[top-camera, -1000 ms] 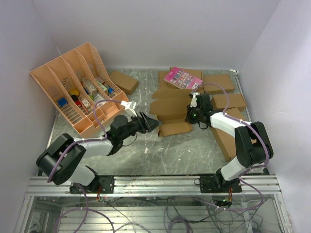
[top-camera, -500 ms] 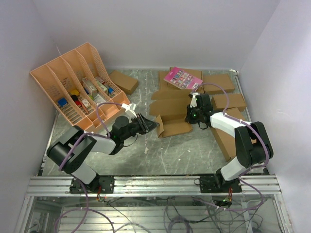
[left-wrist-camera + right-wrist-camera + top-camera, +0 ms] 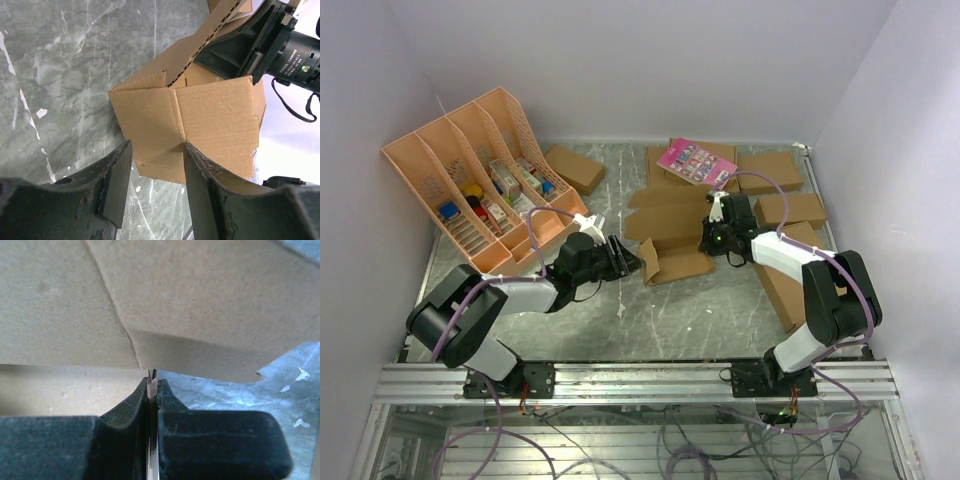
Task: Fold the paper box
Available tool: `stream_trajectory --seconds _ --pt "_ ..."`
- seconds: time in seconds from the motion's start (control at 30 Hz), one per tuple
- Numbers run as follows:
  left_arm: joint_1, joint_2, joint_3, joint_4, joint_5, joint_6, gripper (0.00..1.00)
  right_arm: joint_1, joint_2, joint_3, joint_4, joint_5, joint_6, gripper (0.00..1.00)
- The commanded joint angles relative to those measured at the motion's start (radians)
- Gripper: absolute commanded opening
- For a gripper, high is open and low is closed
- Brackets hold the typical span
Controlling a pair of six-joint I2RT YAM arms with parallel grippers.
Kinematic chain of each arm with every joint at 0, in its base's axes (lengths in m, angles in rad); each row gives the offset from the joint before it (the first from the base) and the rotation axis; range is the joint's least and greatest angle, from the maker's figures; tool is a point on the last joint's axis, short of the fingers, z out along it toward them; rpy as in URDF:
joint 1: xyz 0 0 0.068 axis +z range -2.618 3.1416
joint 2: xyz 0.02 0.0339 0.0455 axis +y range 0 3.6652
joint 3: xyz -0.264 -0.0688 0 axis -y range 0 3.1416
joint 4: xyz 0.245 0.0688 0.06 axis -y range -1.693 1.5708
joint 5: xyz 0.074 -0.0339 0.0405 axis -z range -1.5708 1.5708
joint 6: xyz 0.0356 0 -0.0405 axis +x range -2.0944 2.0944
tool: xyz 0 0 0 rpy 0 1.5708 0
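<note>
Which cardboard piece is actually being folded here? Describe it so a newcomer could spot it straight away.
Start from the marbled grey table, midway between the two arms. There, between the open left gripper and the shut right gripper, lies the paper box. Unlike the brown boxes around it, its left-end flaps stand up, half folded.

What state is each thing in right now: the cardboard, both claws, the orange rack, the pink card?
paper box: partly folded, its left end flap raised.
left gripper: open, at the raised flap.
right gripper: shut, at the box's edge.
orange rack: holds small items in its slots.
pink card: lying on a brown box.
</note>
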Motion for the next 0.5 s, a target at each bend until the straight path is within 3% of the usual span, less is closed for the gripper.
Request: stream_trajectory --seconds 0.0,0.2,0.47 --pt "-0.007 0.01 0.023 0.001 -0.021 0.019 0.57 0.017 -0.006 0.012 0.014 0.01 -0.007 0.0" --pt "-0.027 -0.004 0.023 0.024 -0.043 0.012 0.64 0.025 -0.001 0.014 0.009 0.025 -0.011 0.0" --pt "-0.049 -0.009 0.02 0.04 -0.072 -0.004 0.64 0.037 0.005 0.016 0.008 0.037 -0.018 0.0"
